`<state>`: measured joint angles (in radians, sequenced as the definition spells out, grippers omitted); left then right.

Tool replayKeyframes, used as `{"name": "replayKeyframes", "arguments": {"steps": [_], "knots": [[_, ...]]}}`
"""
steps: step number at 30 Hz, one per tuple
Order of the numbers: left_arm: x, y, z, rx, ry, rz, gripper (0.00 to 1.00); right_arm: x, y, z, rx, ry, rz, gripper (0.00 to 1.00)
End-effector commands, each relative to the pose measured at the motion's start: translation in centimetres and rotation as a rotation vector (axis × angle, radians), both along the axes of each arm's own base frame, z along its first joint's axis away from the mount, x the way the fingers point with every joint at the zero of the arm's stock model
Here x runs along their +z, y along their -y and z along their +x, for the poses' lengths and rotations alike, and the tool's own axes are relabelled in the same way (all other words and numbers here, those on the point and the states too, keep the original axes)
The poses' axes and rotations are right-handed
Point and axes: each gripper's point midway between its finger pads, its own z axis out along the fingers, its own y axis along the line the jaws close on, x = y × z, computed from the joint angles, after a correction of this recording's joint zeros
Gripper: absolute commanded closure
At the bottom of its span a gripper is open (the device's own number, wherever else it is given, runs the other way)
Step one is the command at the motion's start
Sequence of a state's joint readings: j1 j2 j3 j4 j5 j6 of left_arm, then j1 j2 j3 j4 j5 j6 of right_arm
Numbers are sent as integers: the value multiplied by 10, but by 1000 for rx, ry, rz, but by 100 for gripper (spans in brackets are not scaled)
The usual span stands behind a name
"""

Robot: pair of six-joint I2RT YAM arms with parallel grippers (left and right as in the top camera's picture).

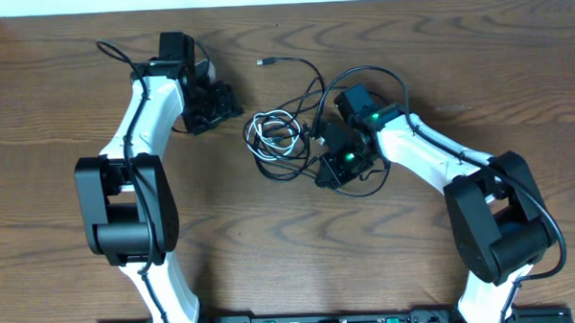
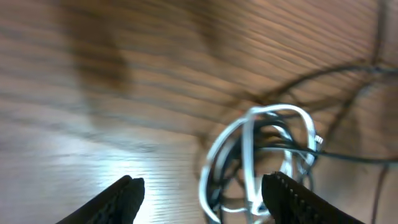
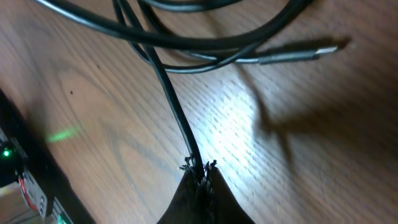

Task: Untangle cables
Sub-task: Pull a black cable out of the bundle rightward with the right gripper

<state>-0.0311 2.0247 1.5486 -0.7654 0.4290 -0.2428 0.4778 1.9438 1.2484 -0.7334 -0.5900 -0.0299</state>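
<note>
A: Nearest, the right claw (image 3: 200, 171) was pinched shut on a black cable (image 3: 172, 99), at the right of the tangle (image 1: 282, 138). The risk?

B: A hard pull could have cinched the loops around the white cable (image 2: 277, 109) mid-worktop (image 1: 476, 69), or the cord could have slipped free.

A: And the left claw (image 2: 205, 199), farther off, left?

B: Open and empty, near the white cable, not touching. Closing there might have caught black strands too.

The cables (image 1: 277, 133) lie on the table (image 1: 54, 55) just right of your left pincer (image 2: 202, 182), apart from it. One strand runs forward from your right pincer (image 3: 200, 171); a plug (image 3: 298, 55) lies ahead-left.
</note>
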Motion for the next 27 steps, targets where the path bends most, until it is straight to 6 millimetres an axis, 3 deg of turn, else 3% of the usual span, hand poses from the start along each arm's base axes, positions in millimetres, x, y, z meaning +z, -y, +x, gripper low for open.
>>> {"name": "replayKeyframes", "arguments": {"steps": [1,13,15,17,19,20,21,24,27], "knots": [[2,29,-4,-121,27,-59,30,10,3,-2,34,21,19,99],[-43,63,-6,-228,28,180,32,-5,35,-20,74,-21,-159,99],[-48,56,-6,-222,27,249,38,-8,44,-21,74,-20,-213,99],[-48,52,-5,-217,28,273,52,-10,53,-22,74,-22,-255,99],[-49,49,-5,-213,26,277,68,-12,60,-21,72,-24,-279,99],[-50,39,-3,-198,24,326,87,-13,69,-18,60,-18,-313,99],[-51,29,-2,-176,22,376,92,-15,76,-15,48,-11,-337,99],[-50,-9,0,-38,-7,484,93,-18,102,-1,-26,-3,-403,99],[-51,-28,0,8,-29,484,92,-20,131,12,-119,2,-478,99]]}}
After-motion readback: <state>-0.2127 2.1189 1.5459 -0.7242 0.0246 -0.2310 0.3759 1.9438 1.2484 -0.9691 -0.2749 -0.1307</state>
